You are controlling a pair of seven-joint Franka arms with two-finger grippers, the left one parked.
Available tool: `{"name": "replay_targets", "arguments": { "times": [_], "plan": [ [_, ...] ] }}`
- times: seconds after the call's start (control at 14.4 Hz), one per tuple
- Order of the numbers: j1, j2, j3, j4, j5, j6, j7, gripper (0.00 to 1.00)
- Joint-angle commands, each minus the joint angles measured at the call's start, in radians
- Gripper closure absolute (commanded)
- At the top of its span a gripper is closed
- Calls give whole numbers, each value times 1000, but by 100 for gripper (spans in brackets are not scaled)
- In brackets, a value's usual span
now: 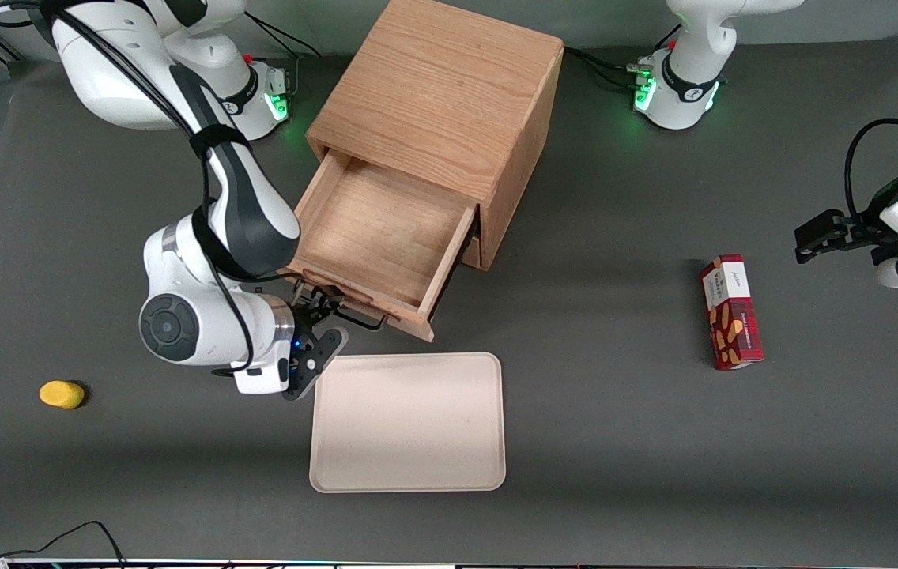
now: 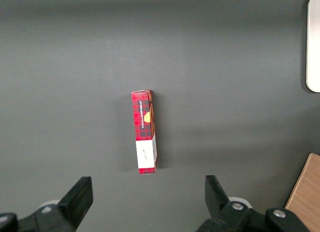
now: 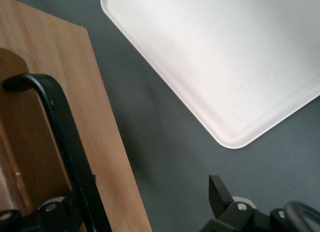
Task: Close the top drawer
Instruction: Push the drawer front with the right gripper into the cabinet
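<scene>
The wooden cabinet (image 1: pixel 433 87) stands at the middle of the table with its top drawer (image 1: pixel 382 229) pulled far out and nothing inside it. A black wire bar handle (image 1: pixel 362 320) runs along the drawer's front panel (image 3: pixel 95 117). My gripper (image 1: pixel 321 325) is at that front panel, at the handle's end toward the working arm, and it is open. In the right wrist view the handle (image 3: pixel 55 117) passes close by one finger, and the other finger (image 3: pixel 219 189) hangs over bare table. The gripper (image 3: pixel 150 192) straddles the edge of the panel.
A cream tray (image 1: pixel 409 423) lies flat just in front of the open drawer, nearer the front camera, and shows too as the tray (image 3: pixel 225 57). A yellow object (image 1: pixel 62 393) sits toward the working arm's end. A red box (image 1: pixel 731 312) lies toward the parked arm's end.
</scene>
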Motion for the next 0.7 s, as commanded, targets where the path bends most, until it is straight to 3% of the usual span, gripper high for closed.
{"name": "replay_targets", "arguments": {
  "times": [0.0, 0.63],
  "plan": [
    [-8, -58, 26, -76, -30, -1, 35, 0],
    [-17, -73, 64, -108, -31, -4, 72, 0]
  ]
}}
